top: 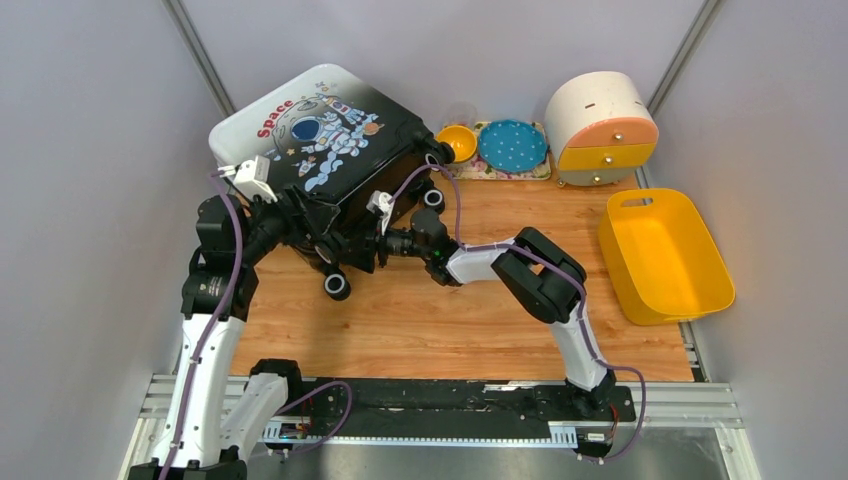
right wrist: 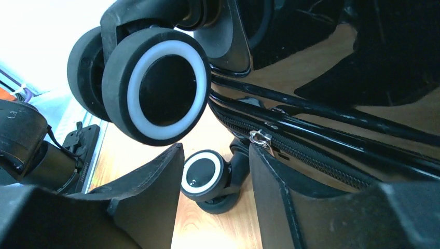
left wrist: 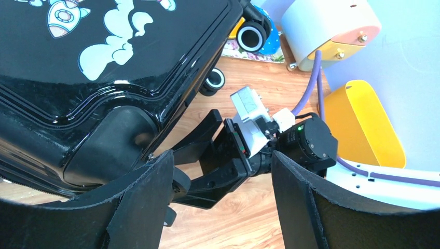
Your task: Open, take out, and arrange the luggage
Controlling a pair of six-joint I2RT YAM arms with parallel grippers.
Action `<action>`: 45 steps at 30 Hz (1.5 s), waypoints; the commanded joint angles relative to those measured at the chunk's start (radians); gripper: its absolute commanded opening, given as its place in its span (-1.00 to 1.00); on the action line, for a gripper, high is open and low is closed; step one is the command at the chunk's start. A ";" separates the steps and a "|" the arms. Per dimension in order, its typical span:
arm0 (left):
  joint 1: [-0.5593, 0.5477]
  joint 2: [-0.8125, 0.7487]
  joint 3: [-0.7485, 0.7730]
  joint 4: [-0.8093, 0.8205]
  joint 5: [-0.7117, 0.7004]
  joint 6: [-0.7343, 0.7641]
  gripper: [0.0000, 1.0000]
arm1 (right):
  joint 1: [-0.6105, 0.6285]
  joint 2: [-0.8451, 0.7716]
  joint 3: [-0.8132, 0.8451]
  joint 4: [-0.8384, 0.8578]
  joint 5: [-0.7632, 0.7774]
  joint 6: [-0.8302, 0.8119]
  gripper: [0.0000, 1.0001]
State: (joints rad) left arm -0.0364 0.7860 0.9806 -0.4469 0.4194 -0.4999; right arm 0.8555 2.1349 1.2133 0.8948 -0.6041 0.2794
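Note:
The luggage (top: 320, 140) lies tilted at the back left of the wooden table, astronaut and "Space" print up, glossy black along its near side (left wrist: 78, 104). My left gripper (top: 303, 222) hovers at its near left corner, open (left wrist: 222, 155), with only bare wood and the right gripper between its fingers. My right gripper (top: 347, 254) reaches in from the right, low against the luggage's near edge. It stands open (right wrist: 215, 150) with a small wheel (right wrist: 205, 176) beyond the gap. The silver zipper pull (right wrist: 258, 138) sits at the tip of its right finger (right wrist: 283, 202). A bigger wheel (right wrist: 155, 88) hangs just above.
A yellow bin (top: 665, 255) stands at the right edge. A round cream-and-orange drawer box (top: 600, 125) is at the back right. Beside it an orange bowl (top: 457, 142) and a blue plate (top: 512, 145) rest on a patterned mat. Grey walls close in on both sides.

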 commanded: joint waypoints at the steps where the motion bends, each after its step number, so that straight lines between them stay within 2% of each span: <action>1: 0.013 -0.007 0.015 0.039 0.035 -0.035 0.53 | 0.013 0.048 0.067 0.107 -0.006 0.006 0.07; 7: 0.016 -0.004 0.007 0.065 0.044 -0.039 0.53 | 0.014 0.077 0.083 0.098 0.013 0.026 -0.10; 10: 0.018 -0.001 0.003 0.073 0.045 -0.043 0.52 | 0.013 0.088 0.094 0.087 0.059 0.043 -0.25; 11: 0.017 -0.004 -0.005 0.077 0.047 -0.043 0.52 | 0.016 0.088 0.095 0.082 0.067 0.043 -0.38; 13: 0.018 -0.001 -0.013 0.077 0.061 -0.028 0.52 | 0.016 0.077 0.092 0.067 0.090 0.041 -0.52; 15: 0.018 0.012 0.009 0.038 0.081 0.042 0.51 | 0.011 0.065 0.080 0.052 0.105 0.024 -0.75; 16: 0.017 0.037 0.026 0.013 0.120 0.088 0.51 | 0.010 0.048 0.075 0.018 0.110 0.015 -0.95; 17: 0.016 0.051 0.056 -0.039 0.157 0.204 0.52 | 0.008 0.039 0.062 0.001 0.112 -0.014 -1.00; 18: 0.018 0.068 0.076 -0.076 0.251 0.281 0.52 | 0.007 0.017 0.051 -0.023 0.119 -0.026 -1.00; 19: 0.018 0.102 0.107 -0.125 0.286 0.454 0.52 | 0.005 0.005 0.040 -0.034 0.127 -0.043 -1.00; 21: 0.018 0.134 0.185 -0.257 0.355 0.603 0.51 | 0.001 -0.025 0.019 -0.083 0.144 -0.101 -1.00; 22: 0.018 0.168 0.216 -0.304 0.373 0.752 0.51 | 0.001 -0.036 0.020 -0.115 0.156 -0.123 -1.00; 26: 0.018 0.272 0.387 -0.544 0.421 0.980 0.50 | 0.001 -0.072 0.058 -0.247 0.236 -0.184 -1.00; 30: 0.018 0.344 0.457 -0.703 0.475 1.204 0.38 | 0.001 -0.099 0.039 -0.197 0.202 -0.197 -1.00; 31: 0.018 0.343 0.454 -0.726 0.487 1.250 0.39 | 0.001 -0.104 0.007 -0.172 0.184 -0.201 -0.95; 32: 0.018 0.343 0.454 -0.731 0.501 1.264 0.39 | 0.001 -0.107 -0.012 -0.142 0.134 -0.204 -0.80; 33: 0.017 0.341 0.454 -0.731 0.519 1.262 0.39 | -0.001 -0.116 -0.038 -0.067 0.115 -0.207 -0.63; 34: 0.016 0.341 0.454 -0.731 0.530 1.252 0.40 | -0.003 -0.118 -0.079 -0.030 0.098 -0.195 -0.28; 35: 0.016 0.341 0.454 -0.731 0.541 1.247 0.40 | -0.003 -0.119 -0.095 0.001 0.066 -0.191 -0.17; 37: 0.018 0.340 0.446 -0.719 0.565 1.212 0.40 | -0.004 -0.116 -0.104 0.044 0.043 -0.187 -0.03; 45: 0.018 0.326 0.448 -0.658 0.633 1.111 0.40 | -0.022 -0.012 0.002 0.072 -0.016 -0.166 0.18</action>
State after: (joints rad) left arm -0.0235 1.1355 1.4071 -1.1419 0.9703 0.6472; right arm 0.8467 2.0716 1.1431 0.8619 -0.5774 0.1108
